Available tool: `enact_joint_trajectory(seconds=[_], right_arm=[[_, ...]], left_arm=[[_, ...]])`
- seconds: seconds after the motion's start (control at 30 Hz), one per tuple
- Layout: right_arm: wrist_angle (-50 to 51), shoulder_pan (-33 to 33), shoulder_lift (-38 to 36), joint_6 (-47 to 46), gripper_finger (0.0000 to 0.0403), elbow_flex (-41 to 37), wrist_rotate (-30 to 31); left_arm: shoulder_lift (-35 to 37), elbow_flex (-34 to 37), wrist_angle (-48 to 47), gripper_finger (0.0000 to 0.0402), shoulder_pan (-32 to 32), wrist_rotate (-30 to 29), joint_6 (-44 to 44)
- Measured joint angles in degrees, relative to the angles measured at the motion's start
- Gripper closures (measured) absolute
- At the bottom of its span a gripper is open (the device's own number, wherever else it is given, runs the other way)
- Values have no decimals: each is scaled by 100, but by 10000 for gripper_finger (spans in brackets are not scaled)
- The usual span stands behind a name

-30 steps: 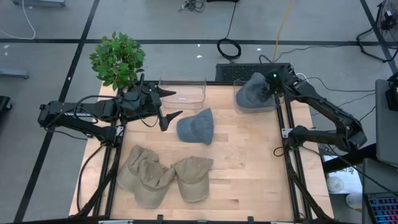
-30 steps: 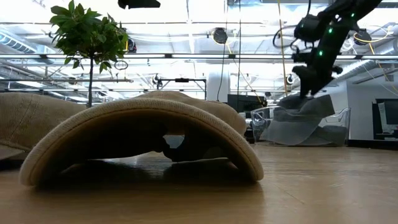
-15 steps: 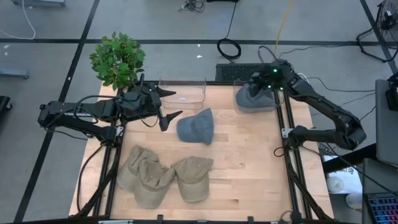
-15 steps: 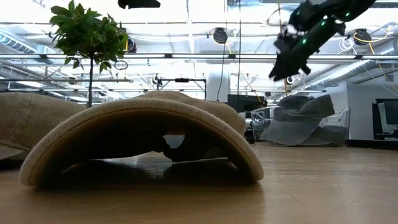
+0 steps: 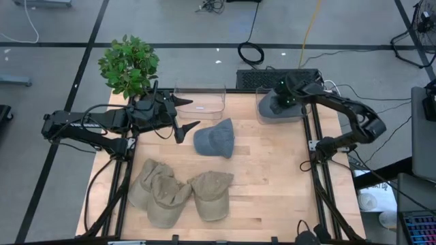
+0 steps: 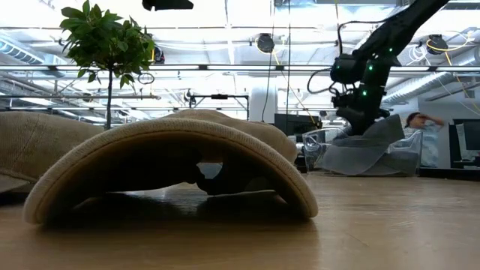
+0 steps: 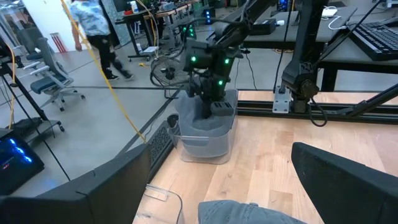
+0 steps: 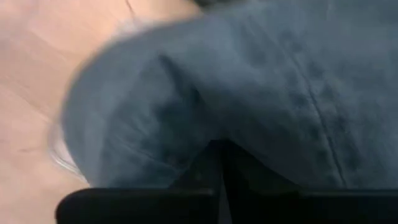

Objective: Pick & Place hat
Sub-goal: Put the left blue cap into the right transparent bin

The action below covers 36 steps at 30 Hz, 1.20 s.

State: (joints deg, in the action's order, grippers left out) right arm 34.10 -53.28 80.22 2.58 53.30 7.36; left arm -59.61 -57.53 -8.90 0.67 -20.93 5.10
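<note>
One grey hat (image 5: 214,139) lies on its open underside at the middle of the wooden table. A second grey hat (image 5: 272,107) sits in a clear bin (image 5: 262,118) at the far right. My right gripper (image 5: 283,95) is shut and comes down on this hat from above; in the low view it stands at the hat's top (image 6: 358,124). My left gripper (image 5: 187,113) hangs open at the far left, to the left of the table hat and touching nothing. Three tan hats (image 5: 170,194) lie at the near left. My right gripper meets the crown (image 8: 205,118) of the grey hat in the bin with its shut fingertips (image 8: 219,165). The fingers point down from above. The hat lies inside the bin, its brim (image 6: 390,127) sticking up. Whether any cloth is caught between the fingers I cannot tell.
An empty clear bin (image 5: 199,102) stands at the far edge, left of the filled one. A potted plant (image 5: 128,64) stands beyond the far left corner. A tan hat (image 6: 172,161) fills the low view's foreground. People show in the room beyond (image 6: 420,124).
My right gripper rose off the grey hat in the bin, tipped while it was up, then came back down onto the hat a little toward the table's left. The hat stayed in the bin.
</note>
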Motion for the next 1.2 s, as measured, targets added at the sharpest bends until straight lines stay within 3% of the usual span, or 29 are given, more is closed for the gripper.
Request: enact_joint_trajectory(seconds=[0.47,0.6,0.87,1.07,1.2], right_arm=[[64,-153,756,-34,402,4,55],[137,-138,454,-41,403,-9,291],[45,-16,-852,-235,403,-11,291],[-148,272,-1213,-240,403,-11,-917],[-424,466,-923,-195,403,-9,-857]], left_arm=[[0,-1,1,5,0,1,0],[0,-1,-1,5,1,1,0],[0,-1,-1,5,2,1,0],[0,-1,0,5,0,2,0],[0,-1,-1,5,2,2,0]])
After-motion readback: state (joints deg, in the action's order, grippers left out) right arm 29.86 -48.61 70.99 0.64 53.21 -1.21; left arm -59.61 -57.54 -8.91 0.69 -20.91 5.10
